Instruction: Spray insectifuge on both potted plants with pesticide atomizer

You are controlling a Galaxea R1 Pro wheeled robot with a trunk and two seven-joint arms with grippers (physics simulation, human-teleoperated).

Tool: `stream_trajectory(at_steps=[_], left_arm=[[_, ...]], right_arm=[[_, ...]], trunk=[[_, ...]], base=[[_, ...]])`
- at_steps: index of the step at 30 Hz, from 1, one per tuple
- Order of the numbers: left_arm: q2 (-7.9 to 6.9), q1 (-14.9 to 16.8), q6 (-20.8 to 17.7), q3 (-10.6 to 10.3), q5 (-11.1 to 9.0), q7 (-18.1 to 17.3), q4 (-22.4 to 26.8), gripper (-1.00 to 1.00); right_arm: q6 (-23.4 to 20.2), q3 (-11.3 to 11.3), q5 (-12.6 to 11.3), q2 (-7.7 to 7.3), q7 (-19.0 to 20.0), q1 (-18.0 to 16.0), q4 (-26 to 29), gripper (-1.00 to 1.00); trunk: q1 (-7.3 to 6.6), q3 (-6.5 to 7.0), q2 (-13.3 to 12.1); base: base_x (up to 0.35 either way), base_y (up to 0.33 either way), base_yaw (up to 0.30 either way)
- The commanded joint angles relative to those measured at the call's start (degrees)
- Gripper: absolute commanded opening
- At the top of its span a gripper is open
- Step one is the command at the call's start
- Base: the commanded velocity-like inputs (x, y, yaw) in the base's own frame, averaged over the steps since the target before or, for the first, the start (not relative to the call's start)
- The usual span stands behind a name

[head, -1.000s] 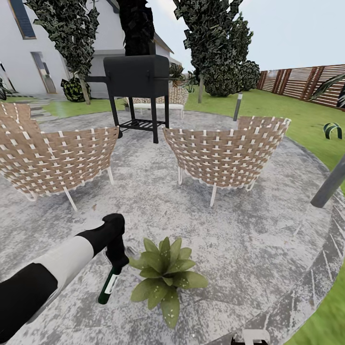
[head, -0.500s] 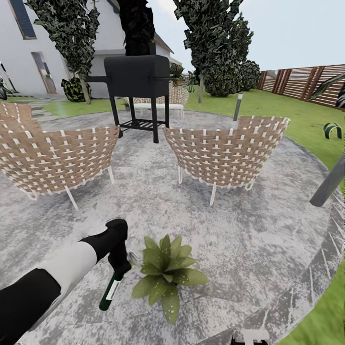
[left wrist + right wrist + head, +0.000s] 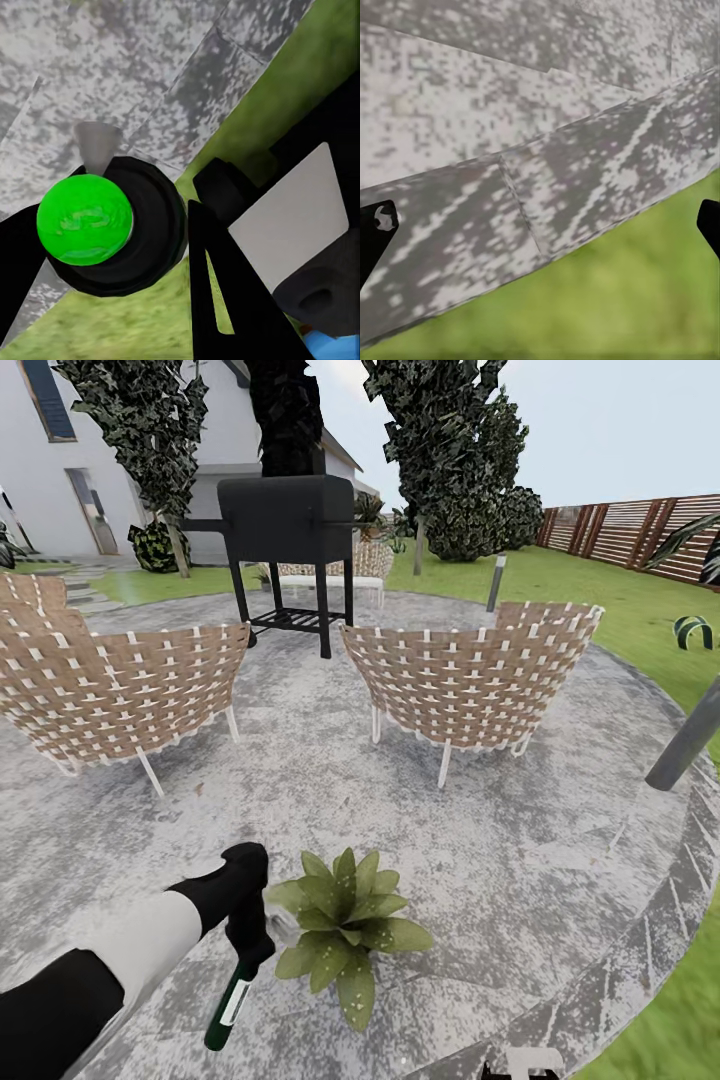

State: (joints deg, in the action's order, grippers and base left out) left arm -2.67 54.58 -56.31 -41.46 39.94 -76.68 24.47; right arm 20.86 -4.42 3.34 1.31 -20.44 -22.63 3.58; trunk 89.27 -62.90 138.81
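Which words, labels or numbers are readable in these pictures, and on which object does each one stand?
No text can be read.
The atomizer in the left gripper bears a pale label, too small and blurred to read.
The grill and wicker chairs show no writing.

Potted plant (image 3: 345, 935) before two chairs (image 3: 470, 680), on patio (image 3: 560, 860).

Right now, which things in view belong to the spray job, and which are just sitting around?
Job:
- left gripper, shut on the atomizer
- potted plant, right beside the atomizer
- patio it stands on

Just around:
- two wicker chairs
- black grill
- fence
- lawn
- trees
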Motion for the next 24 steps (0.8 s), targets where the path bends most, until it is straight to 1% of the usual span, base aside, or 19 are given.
stream_trajectory(at_steps=[1, 9, 10, 11, 13, 14, 15, 16, 17, 18, 21, 24], left_arm=[[-0.05, -0.2, -0.5, 0.1, 0.5, -0.6, 0.2, -1.0], [-0.03, -0.4, -0.4, 2.3, 0.4, -0.6, 0.3, -1.0], [-0.07, -0.4, -0.3, 2.9, 0.4, -0.5, 0.3, -1.0], [-0.23, -0.5, -0.1, 4.0, 0.4, -0.5, 0.3, -1.0], [-0.75, -0.6, 0.2, 5.2, 0.5, -0.4, 0.2, -1.0], [-0.95, -1.2, 0.3, 5.6, 0.5, -0.1, 0.2, -1.0], [-0.99, -1.6, 0.3, 5.8, 0.5, 0.4, 0.2, -1.0], [-0.99, -2.0, 0.4, 5.9, 0.5, 1.8, 0.3, -1.0], [-0.96, -2.2, 0.4, 6.0, 0.5, 4.0, 0.3, -1.0], [-0.95, -2.4, 0.4, 6.1, 0.5, 6.9, 0.2, -1.0], [-0.97, -2.6, 0.5, 6.2, 0.4, 9.0, 0.0, -1.0], [-1.01, -2.6, 0.5, 6.3, 0.4, 9.6, -0.2, -1.0]], right_arm=[[-0.1, -0.4, 0.3, 0.01, -0.6, 0.0, -0.1, 1.0], [-0.1, -0.4, 0.3, 0.01, -0.6, 0.0, -0.1, 1.0], [-0.1, -0.4, 0.3, 0.01, -0.6, 0.0, -0.1, 1.0], [-0.1, -0.4, 0.3, 0.01, -0.6, 0.0, -0.1, 1.0], [-0.1, -0.4, 0.3, 0.03, -0.6, 0.0, -0.1, 1.0], [-0.1, -0.5, 0.3, 0.06, -0.6, 0.0, -0.1, 1.0], [-0.1, -0.5, 0.3, 0.08, -0.6, 0.0, -0.1, 1.0], [-0.1, -0.5, 0.3, 0.09, -0.6, 0.0, -0.1, 1.0], [-0.1, -0.5, 0.3, 0.1, -0.5, 0.0, -0.1, 1.0], [-0.1, -0.5, 0.2, 0.1, -0.5, 0.0, -0.1, 1.0], [-0.1, -0.5, 0.2, 0.1, -0.5, 0.0, -0.1, 1.0], [-0.1, -0.5, 0.2, 0.1, -0.5, 0.0, -0.1, 1.0]], trunk=[[-0.01, -0.05, 0.0], [-0.01, -0.05, 0.0], [-0.01, -0.05, 0.0], [-0.01, -0.05, 0.0], [-0.01, -0.05, 0.0], [-0.01, -0.05, 0.0], [-0.01, -0.05, 0.0], [-0.01, -0.05, 0.0], [-0.01, -0.05, 0.0], [-0.01, -0.05, 0.0], [-0.01, -0.05, 0.0], [-0.01, -0.05, 0.0]], base=[[0.0, 0.0, 0.0], [0.0, 0.0, 0.0], [0.0, 0.0, 0.0], [0.0, 0.0, 0.0], [-0.019, 0.0, 0.0], [-0.113, 0.0, 0.0], [-0.171, 0.014, 0.0], [-0.244, 0.053, -0.038], [-0.291, 0.088, -0.171], [-0.304, 0.124, -0.221], [-0.241, 0.133, -0.245], [-0.046, 0.03, -0.074]])
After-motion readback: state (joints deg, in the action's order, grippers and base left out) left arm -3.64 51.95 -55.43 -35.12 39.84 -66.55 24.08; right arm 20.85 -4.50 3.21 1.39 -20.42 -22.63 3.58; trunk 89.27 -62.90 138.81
